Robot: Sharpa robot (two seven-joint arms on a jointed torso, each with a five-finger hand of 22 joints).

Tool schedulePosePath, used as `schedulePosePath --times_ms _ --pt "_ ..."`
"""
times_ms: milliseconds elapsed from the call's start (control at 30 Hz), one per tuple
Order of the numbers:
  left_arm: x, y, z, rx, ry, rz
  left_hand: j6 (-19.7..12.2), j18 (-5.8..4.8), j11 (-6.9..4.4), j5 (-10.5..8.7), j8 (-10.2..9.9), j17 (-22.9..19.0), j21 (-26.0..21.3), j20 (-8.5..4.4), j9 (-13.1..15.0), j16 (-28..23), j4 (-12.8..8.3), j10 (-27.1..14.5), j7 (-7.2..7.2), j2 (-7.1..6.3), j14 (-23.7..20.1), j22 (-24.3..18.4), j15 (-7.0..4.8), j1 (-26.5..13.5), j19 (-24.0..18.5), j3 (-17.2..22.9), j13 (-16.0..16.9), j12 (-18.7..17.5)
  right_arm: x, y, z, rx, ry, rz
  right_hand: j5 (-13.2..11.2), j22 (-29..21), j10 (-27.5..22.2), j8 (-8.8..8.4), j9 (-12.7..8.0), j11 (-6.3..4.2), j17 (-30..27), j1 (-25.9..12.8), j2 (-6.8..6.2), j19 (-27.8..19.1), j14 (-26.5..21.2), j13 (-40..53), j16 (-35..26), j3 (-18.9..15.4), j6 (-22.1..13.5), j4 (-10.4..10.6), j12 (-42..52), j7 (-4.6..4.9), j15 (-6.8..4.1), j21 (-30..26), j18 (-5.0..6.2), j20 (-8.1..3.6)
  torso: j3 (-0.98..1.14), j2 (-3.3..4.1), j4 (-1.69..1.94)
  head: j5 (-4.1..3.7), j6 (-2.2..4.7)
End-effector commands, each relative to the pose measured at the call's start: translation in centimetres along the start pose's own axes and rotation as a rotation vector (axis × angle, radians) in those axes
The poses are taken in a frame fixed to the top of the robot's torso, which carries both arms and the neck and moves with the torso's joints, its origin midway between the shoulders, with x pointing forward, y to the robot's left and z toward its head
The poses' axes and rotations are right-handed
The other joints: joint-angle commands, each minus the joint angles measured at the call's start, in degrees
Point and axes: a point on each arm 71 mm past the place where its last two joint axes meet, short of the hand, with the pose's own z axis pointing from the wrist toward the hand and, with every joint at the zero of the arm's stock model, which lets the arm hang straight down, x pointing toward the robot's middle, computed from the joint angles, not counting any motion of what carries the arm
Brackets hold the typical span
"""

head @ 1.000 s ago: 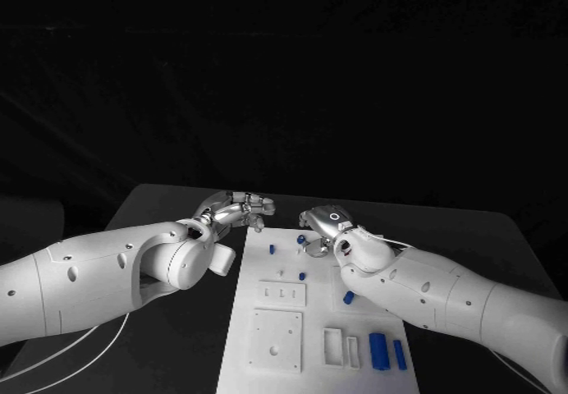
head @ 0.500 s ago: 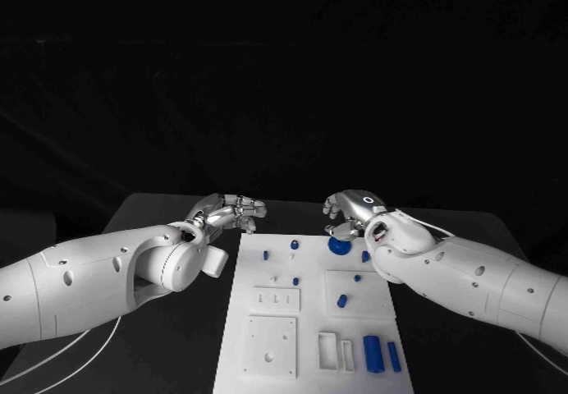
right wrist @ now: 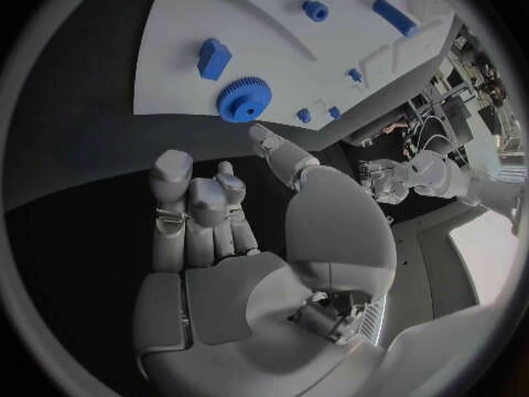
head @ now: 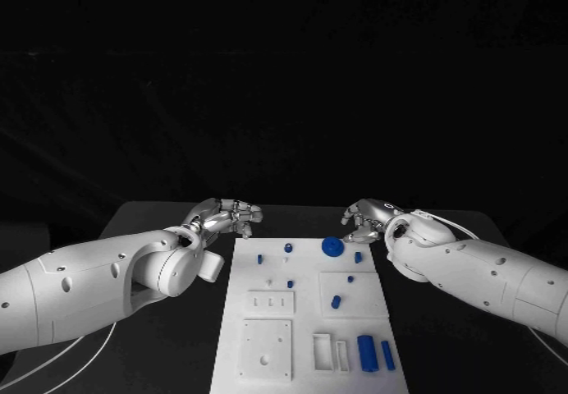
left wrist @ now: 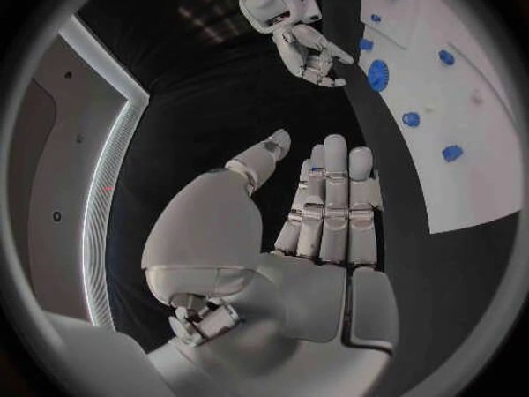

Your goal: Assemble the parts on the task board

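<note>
Now the black table (head: 166, 215) sits under a dark, unlit room, with the white board (head: 310, 324) lying lengthwise down its middle. Blue parts (head: 367, 353) dot the board, and a blue gear (head: 332, 245) lies at its far end. Left hand (head: 227, 215) hovers off the board's far left corner, fingers extended, holding nothing. Right hand (head: 367, 218) is just beside the gear, fingers curled, empty.
</note>
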Motion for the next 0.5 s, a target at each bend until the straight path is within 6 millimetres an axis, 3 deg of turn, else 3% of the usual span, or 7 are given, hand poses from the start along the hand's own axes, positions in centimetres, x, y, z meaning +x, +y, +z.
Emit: schedulePosePath --times_ms 33,100,267,367,500 --pt "0.3 -0.1 -0.1 0.015 0.024 -0.006 0.1 1.33 0.0 -0.38 -0.3 -0.1 0.3 -0.13 0.1 0.2 0.0 0.0 0.15 0.04 -0.3 1.1 0.11 -0.6 -0.3 0.2 -0.1 -0.3 1.5 0.1 0.4 -0.003 0.07 0.031 0.5 1.5 -1.8 -0.7 -0.1 0.71 0.9 -0.7 0.37 0.0 -0.5 1.2 0.4 -0.3 -0.6 -0.3 1.1 0.62 -0.01 1.4 4.58 -1.0 -0.05 0.08 -0.13 -0.33 0.01" --pt "0.3 -0.1 0.0 0.014 0.025 -0.007 0.1 1.33 0.01 -0.38 -0.3 -0.1 0.3 -0.13 0.1 0.2 0.0 0.0 0.15 0.05 -0.3 1.1 0.11 -0.6 -0.3 0.2 -0.1 -0.3 1.9 0.0 0.3 0.001 0.075 0.036 0.3 1.5 -1.9 -1.04 -0.2 0.72 1.2 -0.8 0.45 0.0 -0.6 1.4 0.5 -0.4 -1.2 -0.3 1.3 0.64 0.0 1.9 4.58 -1.1 -0.04 0.08 -0.16 -0.27 -0.04" --pt "0.5 0.1 0.0 0.009 0.03 -0.011 0.1 1.33 0.01 -0.38 -0.3 -0.1 0.3 -0.13 0.1 0.2 0.0 0.0 0.15 0.08 -0.3 1.1 0.12 -0.6 -0.3 0.3 -0.1 -0.3 2.4 0.1 0.5 0.007 0.082 0.041 0.0 1.5 -1.3 -1.46 -0.4 0.67 1.8 -1.1 0.66 -0.2 -0.6 2.4 0.7 -0.8 -2.0 -0.5 2.0 0.58 -0.04 3.3 4.58 -1.48 -0.22 0.01 0.32 -0.64 -0.49" --pt "0.7 0.1 0.0 0.009 0.037 -0.013 0.1 1.33 0.02 -0.38 -0.3 -0.1 0.4 -0.12 0.1 0.2 0.0 0.0 0.14 0.12 -0.3 1.1 0.12 -0.7 -0.3 0.3 -0.1 -0.3 2.8 0.2 0.7 0.01 0.088 0.042 0.0 1.5 -0.2 -1.71 -0.5 0.6 2.2 -1.2 0.82 -0.4 -0.7 3.6 0.8 -1.1 -2.6 -0.6 2.8 0.51 -0.11 4.0 4.58 -1.75 -0.33 0.08 0.37 -0.75 -0.54" --pt "0.8 0.1 0.1 0.009 0.041 -0.014 0.1 1.33 0.02 -0.38 -0.3 -0.1 0.4 -0.12 0.1 0.2 0.0 0.0 0.14 0.16 -0.3 1.1 0.13 -0.7 -0.3 0.3 -0.1 -0.3 3.2 0.2 0.8 0.014 0.099 0.042 -0.1 1.4 -0.1 -1.9 -0.5 0.55 2.6 -1.4 1.07 -0.7 -0.7 3.9 0.8 -1.5 -3.2 -0.9 2.9 0.45 -0.16 4.7 4.58 -1.93 -0.27 0.11 0.3 -0.69 -0.67"
